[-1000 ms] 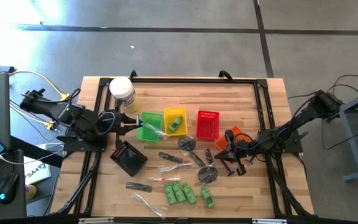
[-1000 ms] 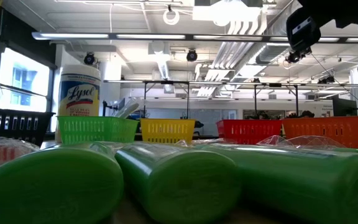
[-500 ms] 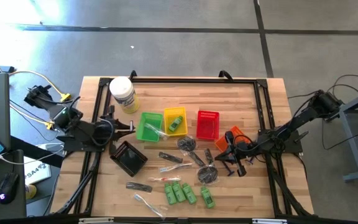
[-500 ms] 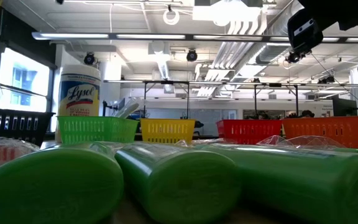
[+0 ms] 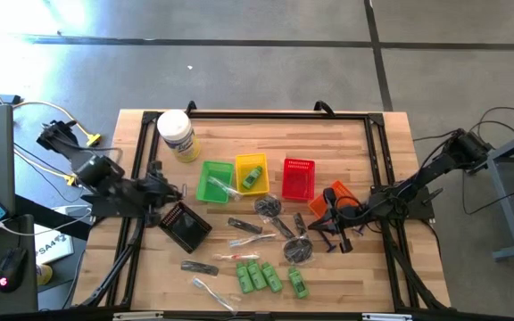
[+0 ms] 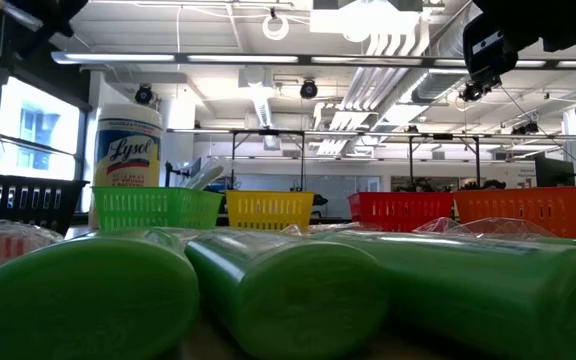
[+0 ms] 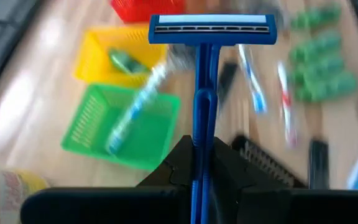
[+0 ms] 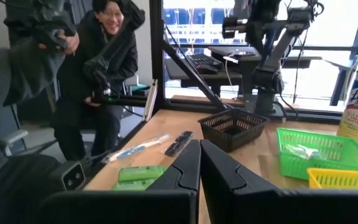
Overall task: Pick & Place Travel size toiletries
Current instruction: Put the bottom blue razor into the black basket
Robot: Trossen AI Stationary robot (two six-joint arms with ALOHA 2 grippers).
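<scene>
The left gripper point(image 5: 169, 193) hangs over the counter's point(image 5: 364, 143) left side, just above the black basket point(image 5: 186, 226) and beside the green basket point(image 5: 211, 183). Its fingers point(image 7: 185, 163) are closed on the handle of a blue razor point(image 7: 207, 74), whose head sticks out ahead of them, as the left wrist view shows. A clear-wrapped toothbrush point(image 7: 134, 112) lies in the green basket and a green tube point(image 5: 253, 177) lies in the yellow basket point(image 5: 251, 160); the red basket point(image 5: 298, 178) stands next in the row. The other toiletries lie loose on the counter's near half: four green tubes point(image 5: 269, 278) in a row, dark round pieces point(image 5: 296, 250), black sticks point(image 5: 199, 267) and wrapped brushes point(image 5: 212, 292). The right gripper point(image 5: 333, 234) hangs high near the orange basket point(image 5: 328, 198), its fingers point(image 8: 182, 171) pressed together on nothing. A white jar point(image 5: 177, 135) stands at the far left corner
</scene>
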